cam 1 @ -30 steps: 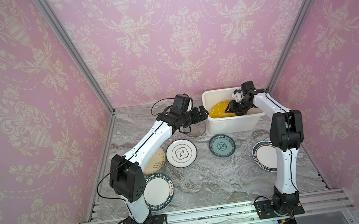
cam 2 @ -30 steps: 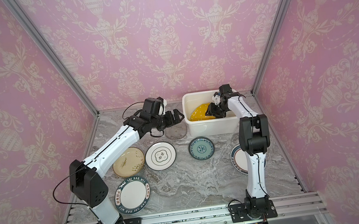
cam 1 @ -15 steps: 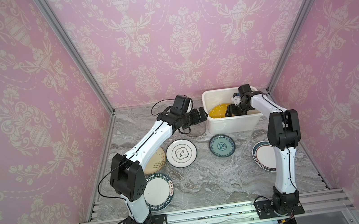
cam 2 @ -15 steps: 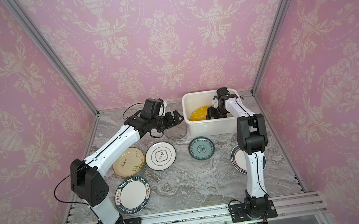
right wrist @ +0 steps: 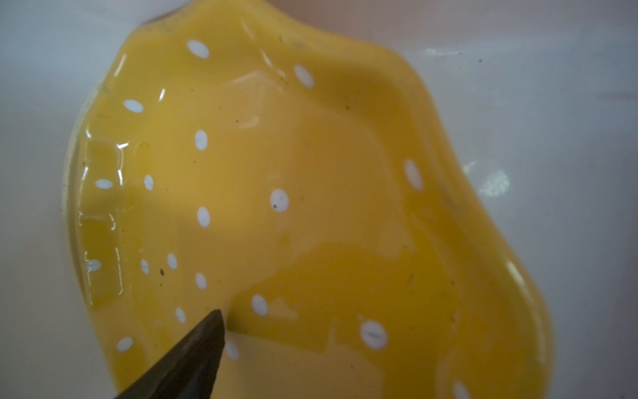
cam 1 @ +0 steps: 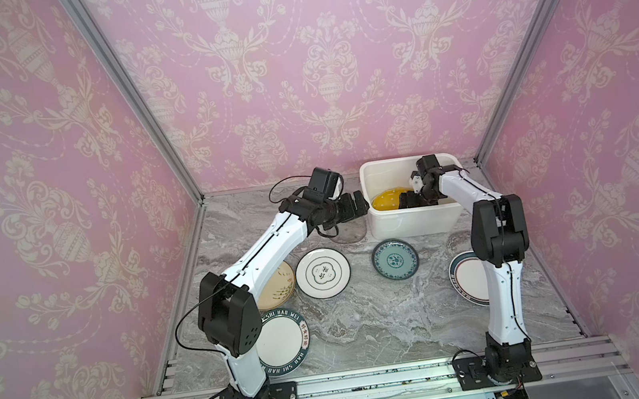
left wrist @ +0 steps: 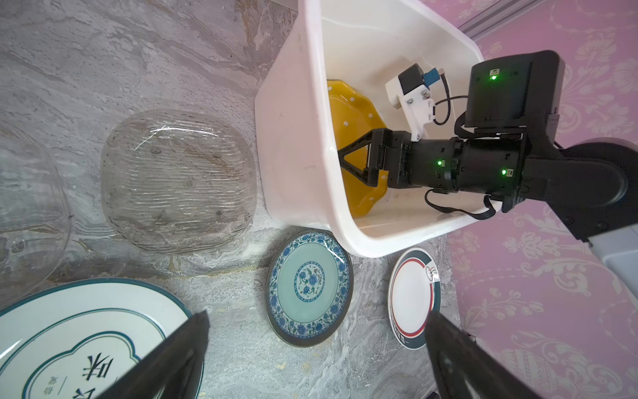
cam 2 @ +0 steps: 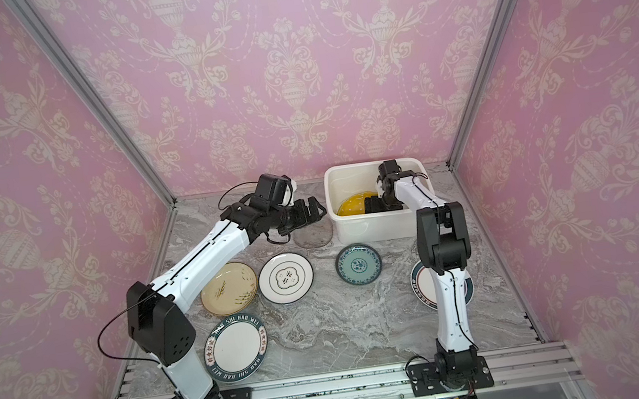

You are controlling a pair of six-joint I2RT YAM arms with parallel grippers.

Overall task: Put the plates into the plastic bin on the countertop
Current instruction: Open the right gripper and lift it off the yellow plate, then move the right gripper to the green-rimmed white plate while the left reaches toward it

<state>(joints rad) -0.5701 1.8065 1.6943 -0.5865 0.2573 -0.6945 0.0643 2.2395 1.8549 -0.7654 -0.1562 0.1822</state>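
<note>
Right gripper (cam 1: 408, 199) works at the far end of the countertop (cam 1: 368, 328), dipped inside the plastic bin (cam 1: 413, 224) right over the scalloped yellow dotted plate (cam 1: 387, 200). Its jaws look spread. The right wrist view shows one dark finger (right wrist: 200, 345) standing off to the side above the plate's face, not pinching. The other finger is out of sight, so I cannot tell whether it sits under the rim.

My read is that the step in hand is the release. To do it well, the jaws should be fully wide and clear of the wavy rim before the wrist rises. The rise should go straight up, away from the bin's wall, so that no finger hooks the plate and drags it out. Whether the plate lies flat on the bin's floor cannot be told; if it leans, expect a small slide.

Left gripper (cam 1: 354, 206) hangs with jaws wide and empty just outside the bin, above a ribbed clear glass plate (left wrist: 177, 179) on the countertop.

The yellow plate lies inside the bin, directly beneath the right gripper and toward the wall nearest the left arm. The visible finger is over its dotted face near the rim.
</note>
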